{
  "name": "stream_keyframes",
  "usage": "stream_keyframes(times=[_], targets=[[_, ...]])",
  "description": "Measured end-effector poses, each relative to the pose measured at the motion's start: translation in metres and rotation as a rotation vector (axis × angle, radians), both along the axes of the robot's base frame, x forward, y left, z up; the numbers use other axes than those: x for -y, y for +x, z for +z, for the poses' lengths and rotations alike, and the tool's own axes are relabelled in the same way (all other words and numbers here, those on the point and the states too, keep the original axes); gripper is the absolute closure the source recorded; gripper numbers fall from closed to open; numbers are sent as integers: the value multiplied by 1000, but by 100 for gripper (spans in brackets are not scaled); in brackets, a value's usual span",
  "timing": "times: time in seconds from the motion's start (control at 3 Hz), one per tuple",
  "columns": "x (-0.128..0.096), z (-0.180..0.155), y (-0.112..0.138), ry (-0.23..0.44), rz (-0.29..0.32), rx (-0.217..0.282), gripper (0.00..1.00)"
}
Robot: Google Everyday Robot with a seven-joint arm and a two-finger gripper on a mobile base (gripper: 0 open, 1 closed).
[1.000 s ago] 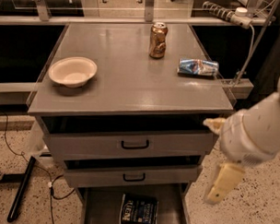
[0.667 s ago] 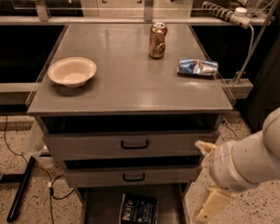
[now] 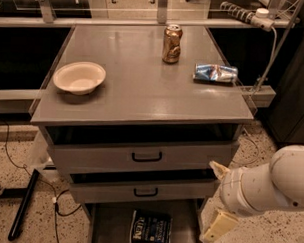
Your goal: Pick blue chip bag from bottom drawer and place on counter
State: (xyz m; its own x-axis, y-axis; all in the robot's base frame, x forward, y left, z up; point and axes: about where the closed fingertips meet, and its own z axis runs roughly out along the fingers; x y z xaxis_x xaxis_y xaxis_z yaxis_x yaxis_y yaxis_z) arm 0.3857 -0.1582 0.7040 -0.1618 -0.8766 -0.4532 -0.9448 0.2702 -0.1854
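The gripper [image 3: 208, 202] hangs low at the right, in front of the cabinet's right edge and just beside the bottom drawer [image 3: 108, 225]. Its two cream fingers [image 3: 220, 170] are spread wide, one pointing up and left towards the middle drawer [image 3: 114, 193], the other slanting down towards the floor, and nothing is between them. Behind them the thick white arm [image 3: 272, 183] runs off the right edge.

The bottom drawer stands open, its grey tray reaching towards the camera under the two drawers above it. The bag [image 3: 150, 227] lies flat on the tray's floor, around the middle, dark navy with white lettering along its left side. It is left of the gripper and lower than it, near but apart from the fingers; the lower edge of the bag is cut off by the frame.

Above, the middle drawer and the top drawer [image 3: 90, 157] each carry a black handle at the centre, and both are pulled out a little, with a dark gap over each front.

On the table [image 3: 138, 93] a cream bowl [image 3: 79, 77] sits near the left edge, upright. A can [image 3: 171, 43] stands upright towards the back, right of centre. A small shiny blue and silver can [image 3: 215, 73] lies on its side near the right edge, in front of the upright can and to its right, well apart from it.

On the speckled floor at the left a black bar [image 3: 23, 205] lies slantwise, with thin cables near it.
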Motion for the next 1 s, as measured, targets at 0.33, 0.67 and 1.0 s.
stream_keyframes(times=[0.33, 0.67, 1.0], targets=[[0, 0, 0, 0, 0, 0, 0], [-3, -11, 2, 15, 0, 1, 0], [-2, -51, 14, 36, 6, -2, 0]])
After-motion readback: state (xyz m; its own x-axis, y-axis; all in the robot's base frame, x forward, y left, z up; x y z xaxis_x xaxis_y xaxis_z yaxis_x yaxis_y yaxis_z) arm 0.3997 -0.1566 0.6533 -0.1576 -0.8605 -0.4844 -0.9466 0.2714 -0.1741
